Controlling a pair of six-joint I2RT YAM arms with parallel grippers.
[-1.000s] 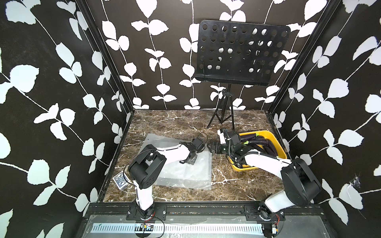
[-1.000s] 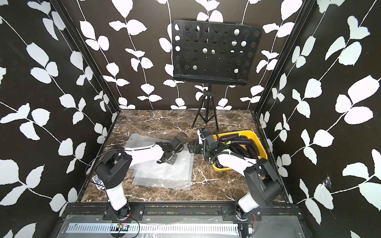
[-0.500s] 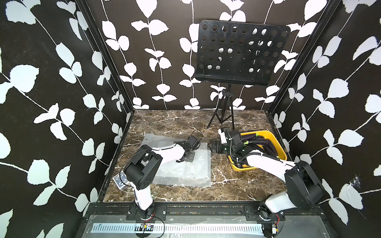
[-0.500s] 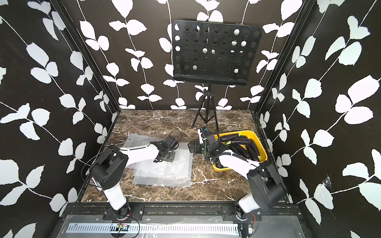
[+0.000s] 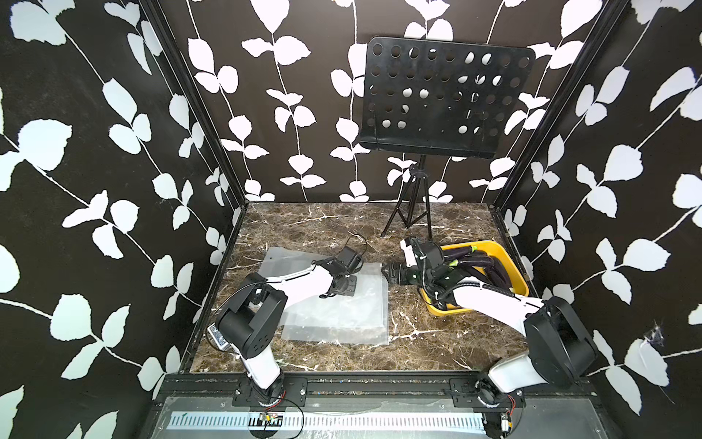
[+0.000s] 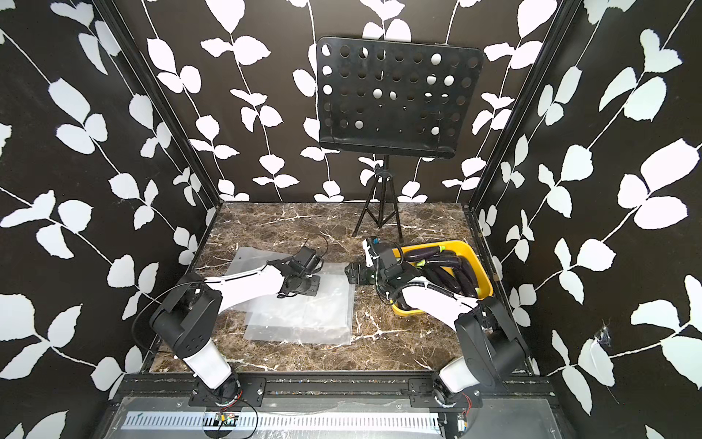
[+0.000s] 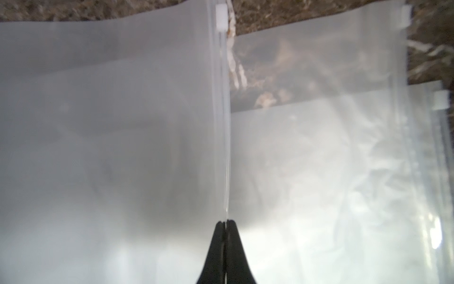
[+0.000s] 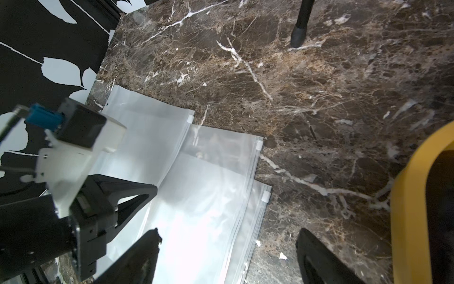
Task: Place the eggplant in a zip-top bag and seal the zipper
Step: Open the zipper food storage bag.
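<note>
Now your left pincer [image 7: 224, 223] pinches the bag [image 7: 122, 127] by its zipper edge on the surface [image 5: 342, 228]. Your right pincer [image 8: 228, 236] hangs spread beside the yellow bin [image 6: 408, 309] holding the eggplants [image 6: 444, 266].

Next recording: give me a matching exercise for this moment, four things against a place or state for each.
Things
1. left gripper
2. right gripper
3. dark purple eggplants
4. black perforated music stand

Places or states
A. lying in the yellow plastic bin
B. jaws open, holding nothing
C. standing at the back of the marble table
D. shut on the zipper edge of a clear zip-top bag

Pairs: 1-D, 2-B, 3-A, 4-C
</note>
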